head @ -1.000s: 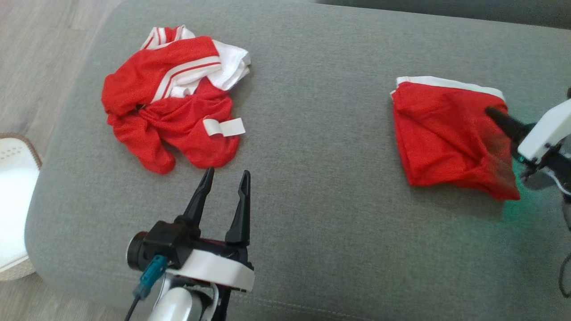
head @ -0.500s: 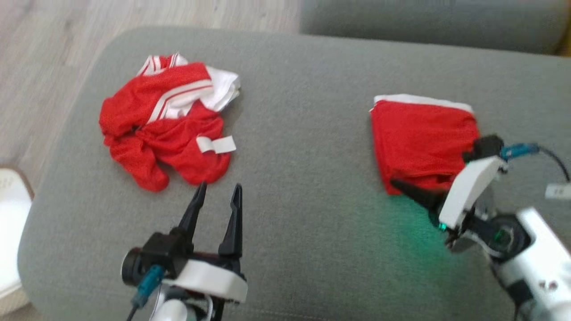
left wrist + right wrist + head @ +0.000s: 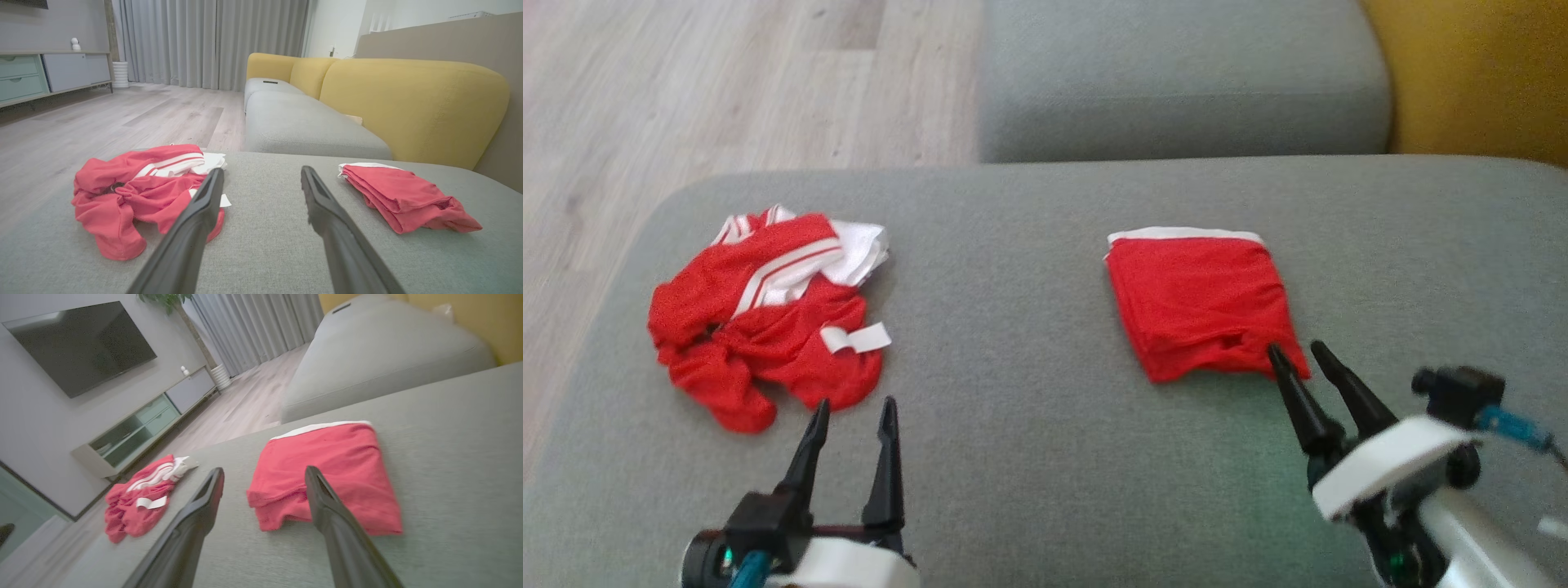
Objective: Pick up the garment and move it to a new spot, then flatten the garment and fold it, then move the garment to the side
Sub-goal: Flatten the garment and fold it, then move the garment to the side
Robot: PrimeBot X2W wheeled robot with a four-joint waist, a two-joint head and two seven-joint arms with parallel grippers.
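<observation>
Head view, crumpled garment (image 3: 760,318), folded garment (image 3: 1201,298), grey cushion (image 3: 996,327) between

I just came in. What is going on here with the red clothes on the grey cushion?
A two-armed robot is handling clothes on the cushion. The folded garment lies on the robot's right, and the right gripper, open and empty, is at its near corner. The crumpled garment, red and white, lies on the left, with the open left gripper just short of it. Nothing is held at this moment.
</observation>
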